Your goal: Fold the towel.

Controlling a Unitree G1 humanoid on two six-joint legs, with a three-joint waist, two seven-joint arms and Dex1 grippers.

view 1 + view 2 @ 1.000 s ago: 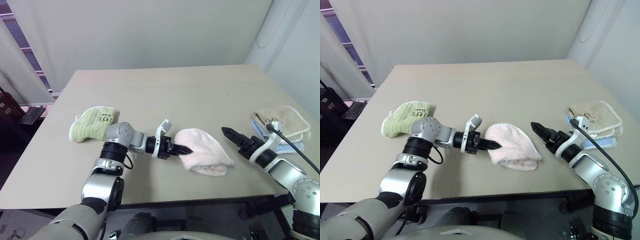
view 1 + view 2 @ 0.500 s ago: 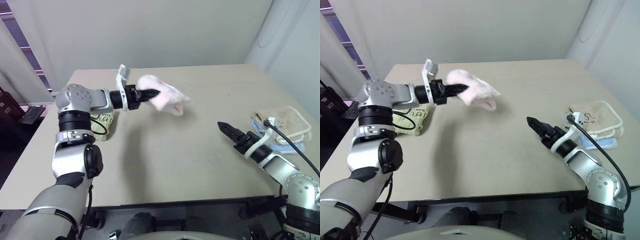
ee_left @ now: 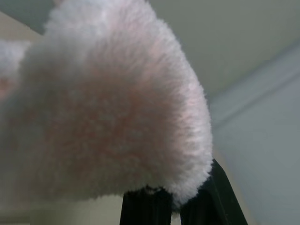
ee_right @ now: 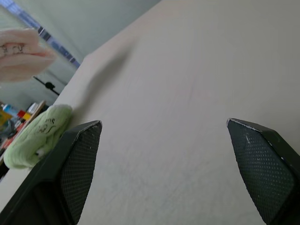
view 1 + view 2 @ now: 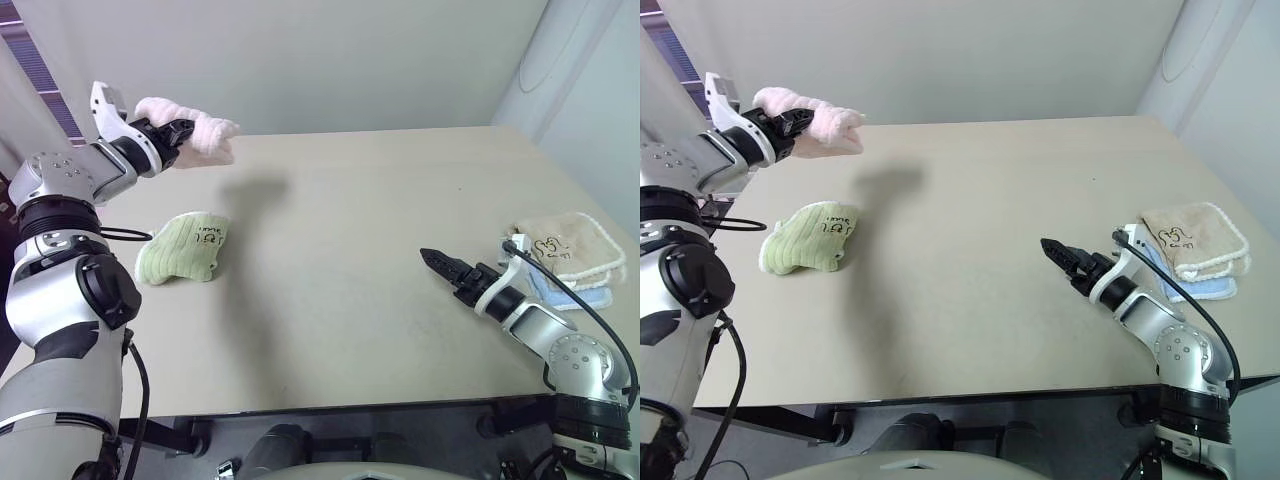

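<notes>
Towel [image 5: 200, 138]: pale pink, bunched into a soft roll, held in the air above the table's far left corner, clear of the tabletop [image 5: 350, 240]. Its shadow falls on the table surface just right of it

Left gripper [image 5: 178, 131]: arm raised and reaching roughly level, fingers clamped tight on the towel's near end, the rest of the cloth sticking out past the tips. Left wrist view: fluffy pink pile directly over the two black fingers [image 3: 145, 206], which sit close together under it; nap texture legible here, not from the head

Right gripper [image 5: 1055, 251]: low over the table's right front area, pointing toward the centre, holding nothing. Head views give a side-on look at the fingers, spread hard to judge; right wrist view shows them set wide apart with bare tabletop between. That view also catches black handwriting on the pink towel

Green towel [image 5: 182, 250]: light green ribbed, folded, lying on the table's left side, below the raised arm, with black writing on it

Right edge of table: beige towel [image 5: 1195, 238] stacked on a blue one [image 5: 1205, 287]
</notes>
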